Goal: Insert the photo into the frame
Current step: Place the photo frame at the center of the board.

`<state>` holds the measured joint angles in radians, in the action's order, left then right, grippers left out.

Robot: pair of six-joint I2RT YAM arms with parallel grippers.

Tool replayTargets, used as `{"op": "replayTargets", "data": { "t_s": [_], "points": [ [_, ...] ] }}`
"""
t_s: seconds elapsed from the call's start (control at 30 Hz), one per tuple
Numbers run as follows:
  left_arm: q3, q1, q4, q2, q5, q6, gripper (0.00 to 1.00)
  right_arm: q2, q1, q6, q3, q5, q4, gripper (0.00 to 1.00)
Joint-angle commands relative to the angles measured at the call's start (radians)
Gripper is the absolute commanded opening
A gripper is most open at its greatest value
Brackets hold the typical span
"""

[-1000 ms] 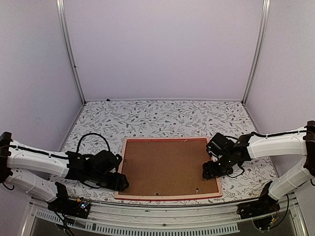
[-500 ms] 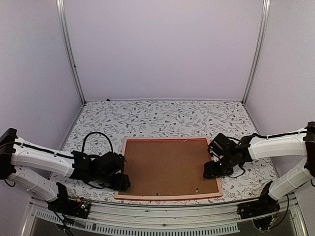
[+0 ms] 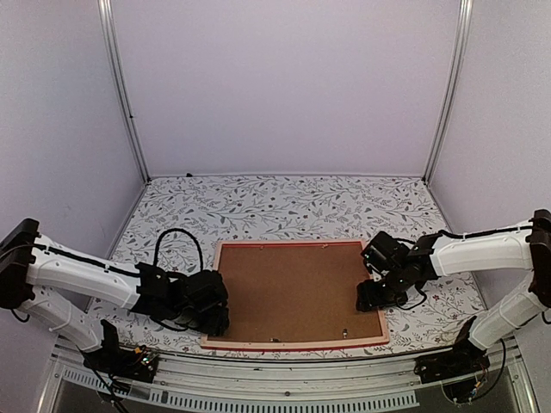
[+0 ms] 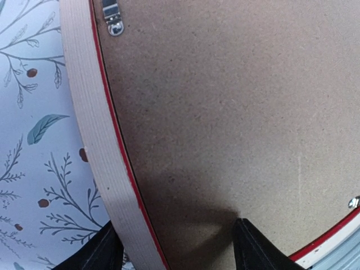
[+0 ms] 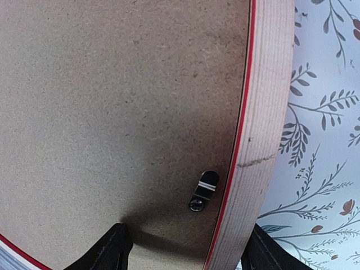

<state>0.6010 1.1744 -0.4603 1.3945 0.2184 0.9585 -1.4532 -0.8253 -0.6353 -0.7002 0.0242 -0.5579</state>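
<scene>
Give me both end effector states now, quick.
Left end effector: open, straddling the frame's left rail, gripping nothing.
Right end effector: open, straddling the right rail, gripping nothing.

Frame (image 3: 293, 344): I see it flat at the table's (image 3: 284, 202) near edge, centred.
Backing board (image 3: 288, 288): inside the frame.

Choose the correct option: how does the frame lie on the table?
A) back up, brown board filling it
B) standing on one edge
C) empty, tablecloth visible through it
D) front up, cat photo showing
A: the frame shows its pale wood back, and the brown backing board fills it, with a metal clip on it.
</scene>
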Motion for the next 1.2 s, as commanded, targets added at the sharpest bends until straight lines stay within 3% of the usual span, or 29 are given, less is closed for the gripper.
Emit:
{"op": "replayTargets", "data": {
  "t_s": [0.0,0.17,0.33,0.6,0.97,1.03,1.17],
  "points": [
    [-0.051,0.029,-0.072,0.003,-0.014,-0.041,0.69,-0.045,-0.007,0.0,0.013,0.016,0.037,0.69],
    [-0.056,-0.001,-0.074,-0.127,-0.019,-0.054,0.8,0.019,-0.005,0.001,-0.019,0.005,0.025,0.73],
    [-0.059,-0.032,-0.083,-0.128,-0.045,-0.078,0.87,0.001,-0.002,0.006,-0.032,0.015,0.019,0.75],
    [-0.071,-0.06,-0.04,-0.049,-0.096,-0.107,0.75,-0.04,0.034,0.022,-0.03,0.011,0.045,0.7],
    [-0.012,-0.075,-0.055,-0.02,0.04,-0.113,0.63,-0.083,0.037,0.026,-0.044,0.039,0.068,0.65],
    [-0.004,-0.087,-0.03,-0.041,0.025,-0.132,0.65,-0.066,0.038,0.027,-0.059,0.042,0.052,0.66],
    [0.007,-0.142,-0.024,-0.114,0.006,-0.171,0.81,-0.028,0.049,0.034,-0.085,0.044,0.026,0.72]
  ]
}}
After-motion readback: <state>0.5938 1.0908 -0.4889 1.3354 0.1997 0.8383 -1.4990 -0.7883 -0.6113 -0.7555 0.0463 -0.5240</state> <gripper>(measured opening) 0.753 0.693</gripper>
